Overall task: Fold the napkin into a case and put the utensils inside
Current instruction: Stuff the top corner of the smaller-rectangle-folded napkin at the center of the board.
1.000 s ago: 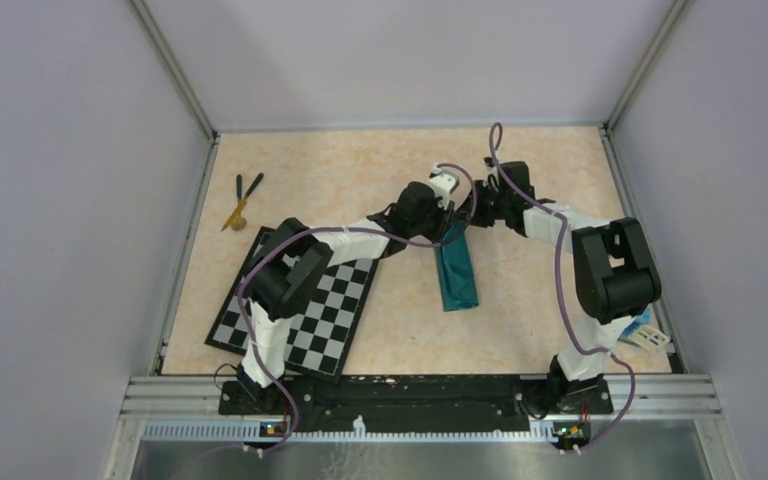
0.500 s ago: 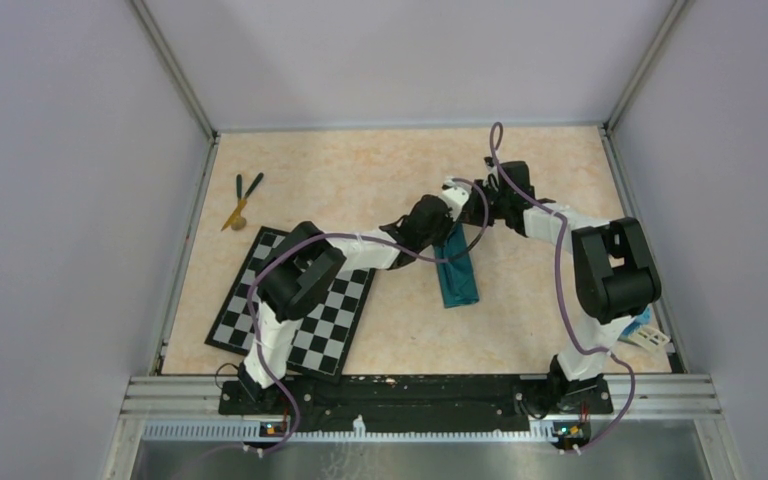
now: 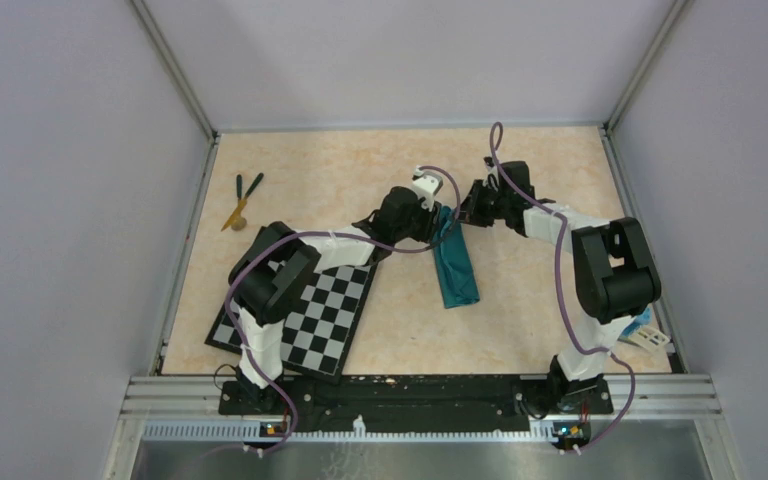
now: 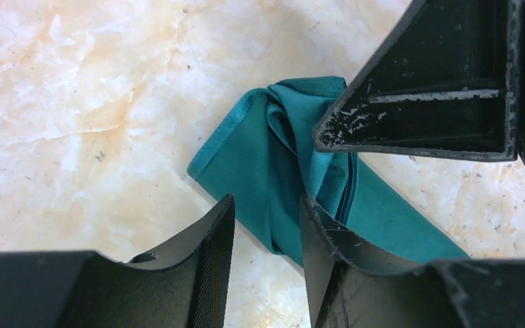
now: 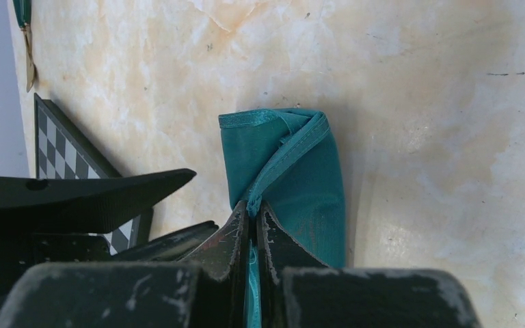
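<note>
Surface: marbled beige table (image 3: 360,170), enclosed by pale walls.
Napkin: teal napkin (image 3: 456,272) folded into a narrow oblong, lying mid-table, to the right of the checkerboard mat (image 3: 332,318).
Right gripper: right gripper (image 5: 253,208) at the strip's far end, jaws pressed together on a hemmed edge of the cloth.
Left gripper: left gripper (image 4: 265,219) at that same end, jaws parted, cloth lying across the gap, unclamped.
Utensils: utensils (image 3: 241,199) at the table's far left, well apart from the napkin.
</note>
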